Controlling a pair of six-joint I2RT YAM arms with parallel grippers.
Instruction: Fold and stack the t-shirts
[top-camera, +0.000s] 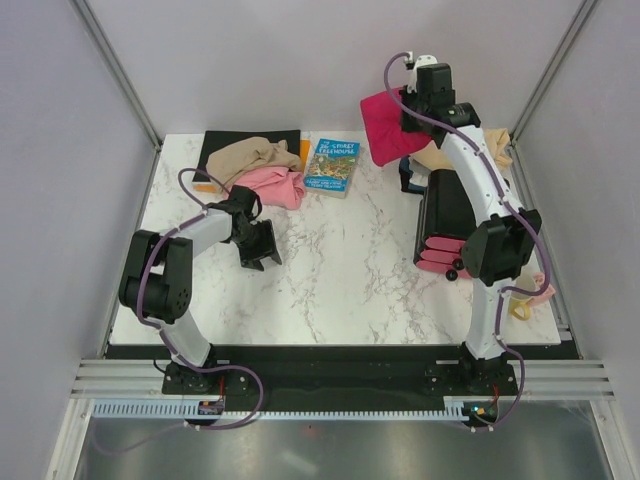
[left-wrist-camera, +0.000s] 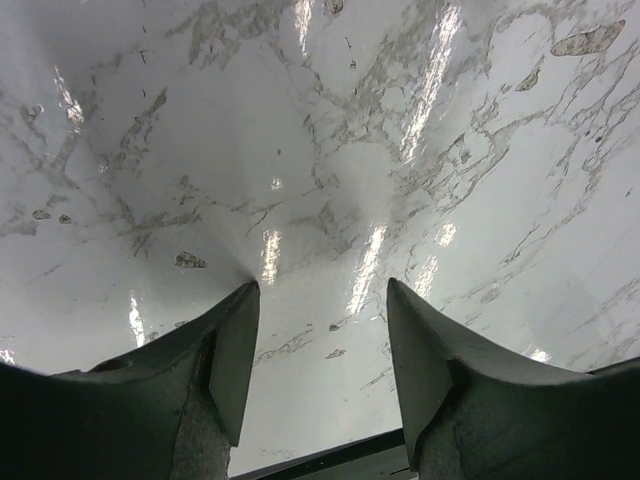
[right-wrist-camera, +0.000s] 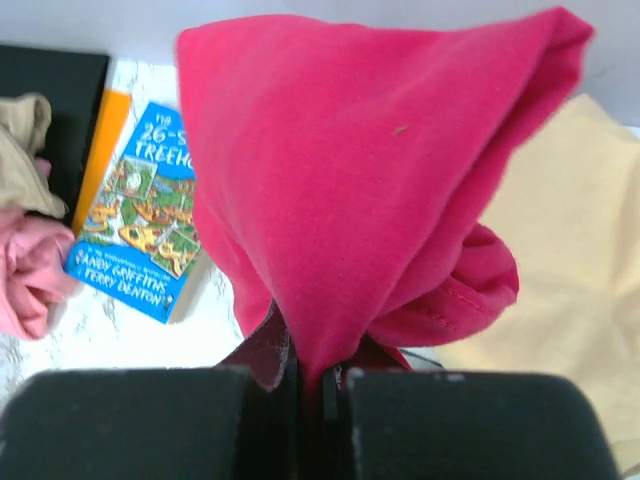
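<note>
my right wrist view is showing my right pincer (right-wrist-camera: 310, 378) clenching the crimson red cloth t-shirt (right-wrist-camera: 370, 170), held up at the far right beside the pale peach-cream t-shirt (right-wrist-camera: 570, 250). the top view alone is showing the pink t-shirt (top-camera: 278, 186) and tan-brown t-shirt (top-camera: 245, 155) heaped whole, far left. my left pincer (left-wrist-camera: 320, 320) is hanging released over the white marble table (left-wrist-camera: 300, 150), pale walls (top-camera: 60, 150) enclosing it.

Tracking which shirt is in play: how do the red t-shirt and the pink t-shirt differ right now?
The red t-shirt is crimson, the pink t-shirt paler. The red t-shirt is pinched in the shut right gripper; the pink t-shirt lies crumpled on the table, ungripped. The pink t-shirt touches the tan t-shirt; the red t-shirt is near the cream t-shirt. Neither is folded.
</note>
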